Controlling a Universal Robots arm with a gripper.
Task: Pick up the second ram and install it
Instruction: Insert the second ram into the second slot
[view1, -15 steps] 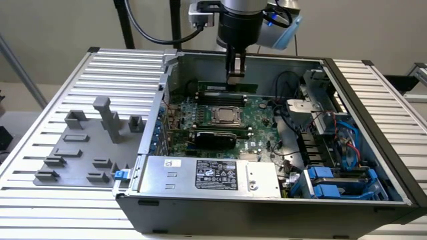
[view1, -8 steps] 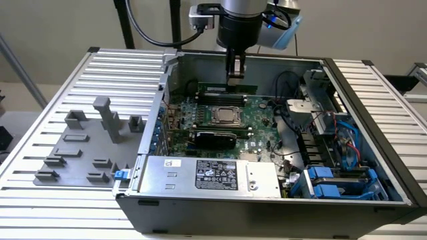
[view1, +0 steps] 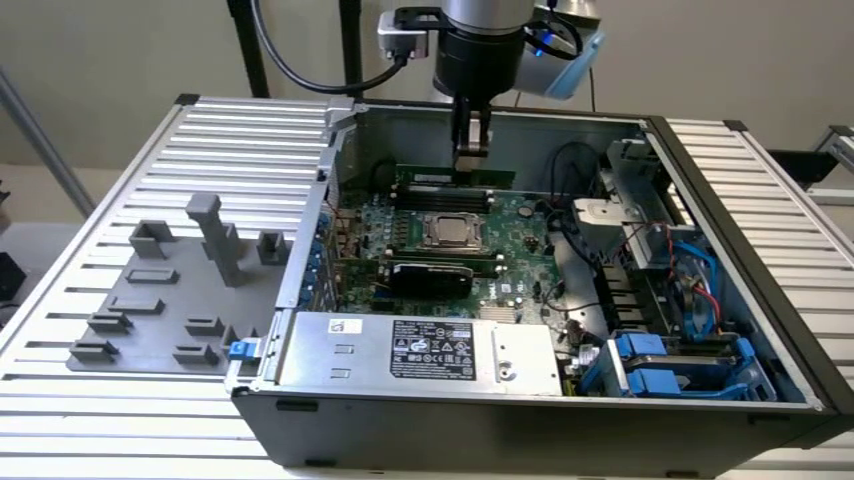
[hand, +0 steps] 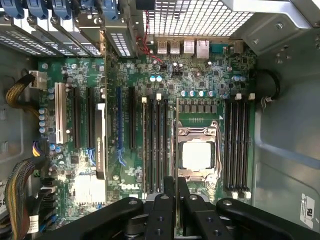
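**Clenched on second ram, above motherboard**

Exterior view: pincer (view1: 470, 160) clamped on top edge of second ram (view1: 434, 178), held on edge, long side level. Hangs inside open computer case (view1: 400, 130), above motherboard (view1: 514, 250), just beyond CPU socket (view1: 454, 232) as that view shows it. Well apart from grey holder blocks (view1: 214, 235) on desk (view1: 134, 140) at exterior view's left. Wrist view: pincer (hand: 176, 182) drawn nearly closed, over black memory slots (hand: 157, 145) beside CPU socket (hand: 198, 154).
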